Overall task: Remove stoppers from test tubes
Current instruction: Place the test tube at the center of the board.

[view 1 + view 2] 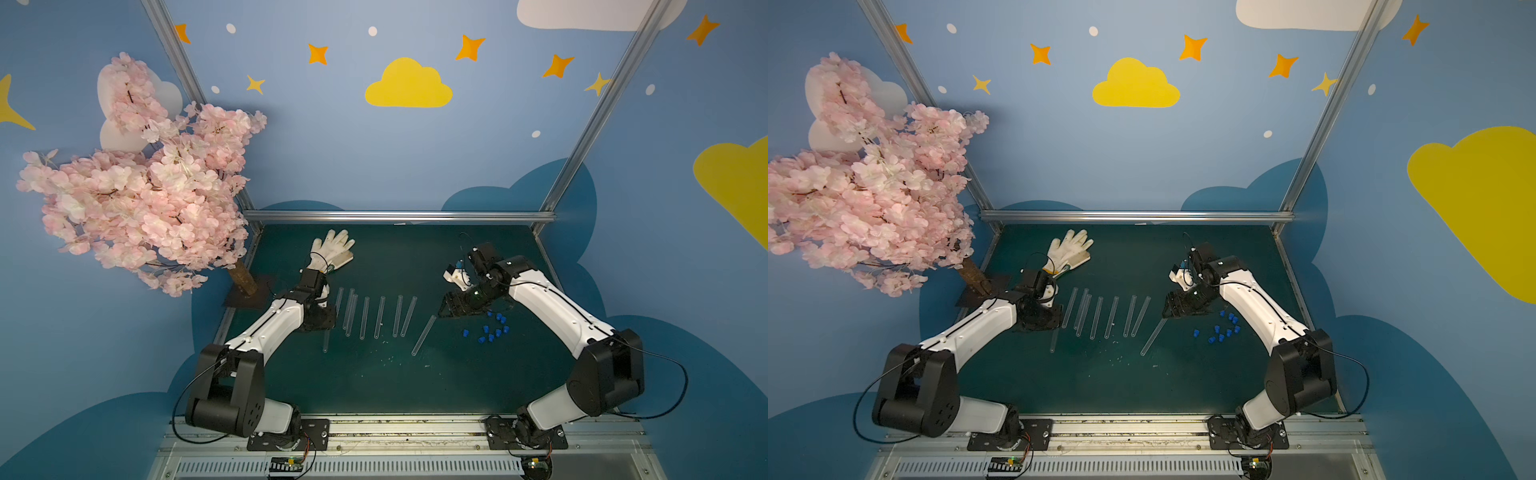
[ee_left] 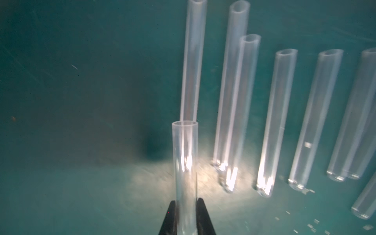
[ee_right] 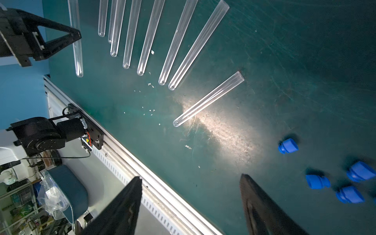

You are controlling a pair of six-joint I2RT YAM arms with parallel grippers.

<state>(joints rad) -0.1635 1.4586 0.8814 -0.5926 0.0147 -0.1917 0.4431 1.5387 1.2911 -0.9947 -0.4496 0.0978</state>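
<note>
Nearest the camera ran the aluminium rail [image 1: 395, 428] along the near edge of the counter [image 1: 374, 382], with both arm bases bolted to it. The left tool [image 2: 186, 203] was clamped around the body of one clear held tube [image 2: 185, 162], whose open mouth pointed far and whose rounded end pointed near. Just right of it, seven more test tubes [image 1: 365, 318] lay flat in a rough row. Their mouths were open and pointed far, and two tubes near the row's left end touched side by side.

Right of the row and apart from it lay a slanted tube [image 1: 424, 334], with its mouth just beside the tips of the right tool [image 3: 190, 178]. That tool hung over the counter with its jaws spread wide and nothing between them.

The blue stoppers [image 1: 482, 339] lay scattered loose on the counter, to the right of the right tool and a little nearer. They were well apart from the row, and some sat close under the right forearm.

A white glove [image 1: 332, 249] lay on the far left of the counter, beyond the left tool. A pink blossom tree [image 1: 137, 195] stood past the counter's left edge. Small white flecks [image 3: 151, 110] dotted the counter by the tubes' rounded ends.
</note>
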